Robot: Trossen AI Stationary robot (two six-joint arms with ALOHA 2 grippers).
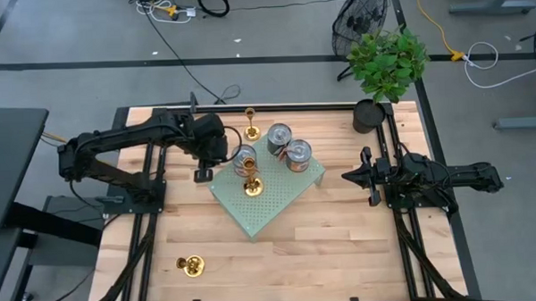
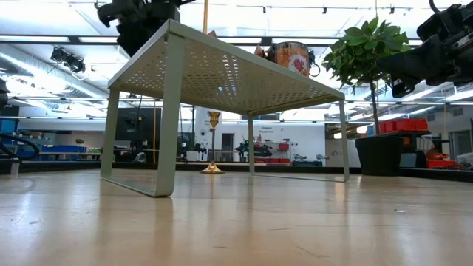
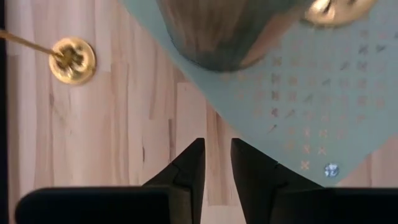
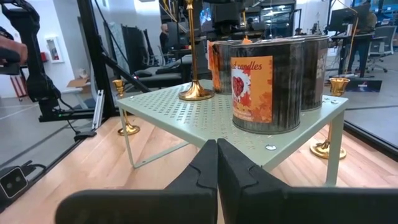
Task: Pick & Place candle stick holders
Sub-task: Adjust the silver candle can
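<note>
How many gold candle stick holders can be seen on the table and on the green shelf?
3. One candle stick holder stands on the perforated shelf beside the cans; one stands on the table behind the shelf; one stands near the table's front left. None seems hidden.

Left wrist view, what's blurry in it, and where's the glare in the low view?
Left wrist view: the silver tin can on the pale green perforated metal shelf is out of focus, the wood grain sharp. Low view: bright ceiling light washes out the background, and the wooden table shows a sheen.
</note>
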